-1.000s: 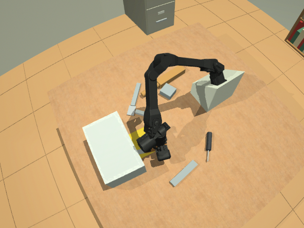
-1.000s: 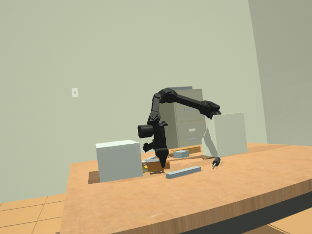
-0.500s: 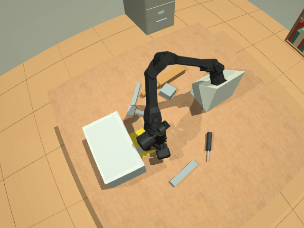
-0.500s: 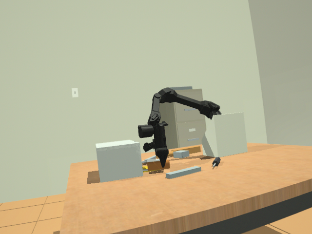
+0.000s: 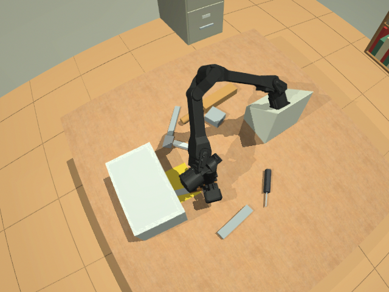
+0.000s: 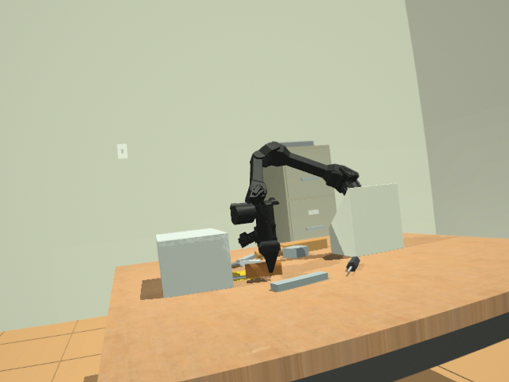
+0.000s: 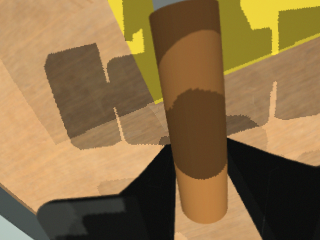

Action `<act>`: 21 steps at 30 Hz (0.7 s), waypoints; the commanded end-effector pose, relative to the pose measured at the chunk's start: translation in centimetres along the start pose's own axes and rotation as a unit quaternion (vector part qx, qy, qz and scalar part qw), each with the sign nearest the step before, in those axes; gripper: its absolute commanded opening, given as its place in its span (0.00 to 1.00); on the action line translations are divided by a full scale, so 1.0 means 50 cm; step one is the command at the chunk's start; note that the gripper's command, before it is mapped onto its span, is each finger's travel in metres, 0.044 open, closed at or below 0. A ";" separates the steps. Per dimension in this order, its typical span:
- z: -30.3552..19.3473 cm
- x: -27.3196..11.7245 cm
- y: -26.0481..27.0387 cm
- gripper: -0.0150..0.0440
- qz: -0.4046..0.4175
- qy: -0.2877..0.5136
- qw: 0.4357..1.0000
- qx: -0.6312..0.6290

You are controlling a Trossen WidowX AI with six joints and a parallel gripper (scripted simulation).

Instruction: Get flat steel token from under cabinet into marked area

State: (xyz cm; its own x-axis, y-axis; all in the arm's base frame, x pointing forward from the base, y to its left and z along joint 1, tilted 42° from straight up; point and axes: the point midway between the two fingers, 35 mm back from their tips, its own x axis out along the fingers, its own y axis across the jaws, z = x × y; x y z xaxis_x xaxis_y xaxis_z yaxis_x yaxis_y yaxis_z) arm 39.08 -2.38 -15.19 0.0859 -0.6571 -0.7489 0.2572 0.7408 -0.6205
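Note:
My gripper (image 6: 270, 269) (image 7: 195, 146) is shut on the round wooden handle (image 6: 254, 269) (image 7: 192, 65) of a tool, low over the table. The tool's flat grey blade (image 5: 181, 191) (image 7: 176, 4) crosses the yellow marked area (image 5: 175, 176) (image 6: 238, 273) (image 7: 240, 50) and goes out of sight at the front edge of the white cabinet (image 5: 144, 188) (image 6: 195, 263). In the wrist view the handle runs up between the fingers, its butt end at the bottom. The steel token is not visible in any view. The vent slots are not visible, and the arm hides part of the marked area.
A grey bar (image 5: 234, 221) (image 6: 299, 281) and a screwdriver (image 5: 267, 180) (image 6: 352, 263) lie on the right. An angled grey piece (image 5: 168, 140), a grey block (image 5: 215, 116) (image 6: 295, 251) and an orange wooden piece (image 5: 221, 95) lie behind the arm. The arm rises from a pale angular stand (image 5: 282, 117) (image 6: 376, 222).

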 end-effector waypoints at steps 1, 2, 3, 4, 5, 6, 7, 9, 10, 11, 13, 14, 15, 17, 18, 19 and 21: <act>-0.014 0.002 0.000 0.25 -0.001 0.001 1.000 0.002; -0.016 0.002 0.000 0.25 -0.001 0.001 1.000 0.002; -0.018 0.002 0.000 0.25 -0.001 0.001 1.000 0.002; -0.021 0.002 0.000 0.25 -0.001 0.001 1.000 0.002; -0.023 0.002 0.000 0.25 -0.001 0.001 1.000 0.002; -0.026 0.002 0.000 0.25 -0.001 0.001 1.000 0.002; -0.028 0.002 0.001 0.25 -0.001 0.001 1.000 0.002; -0.033 0.002 0.001 0.25 -0.001 0.001 1.000 0.002; -0.035 0.002 0.001 0.25 -0.001 0.001 1.000 0.002; -0.037 0.002 0.001 0.25 -0.001 0.001 1.000 0.002; -0.042 0.002 0.001 0.25 -0.001 0.001 1.000 0.002; -0.044 0.002 0.001 0.25 -0.001 0.001 1.000 0.002; -0.047 0.002 0.001 0.25 -0.001 0.001 1.000 0.002; -0.052 0.002 0.002 0.25 -0.001 0.002 1.000 0.002; -0.054 0.002 0.002 0.25 -0.001 0.002 1.000 0.002; -0.057 0.002 0.002 0.25 -0.001 0.002 1.000 0.002; -0.062 0.002 0.002 0.25 -0.001 0.002 1.000 0.002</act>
State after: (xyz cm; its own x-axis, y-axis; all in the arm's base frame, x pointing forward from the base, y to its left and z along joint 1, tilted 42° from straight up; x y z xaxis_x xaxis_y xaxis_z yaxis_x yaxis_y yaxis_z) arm 36.80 -1.95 -15.86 0.0864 -0.6573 -0.7487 0.2571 0.7407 -0.6207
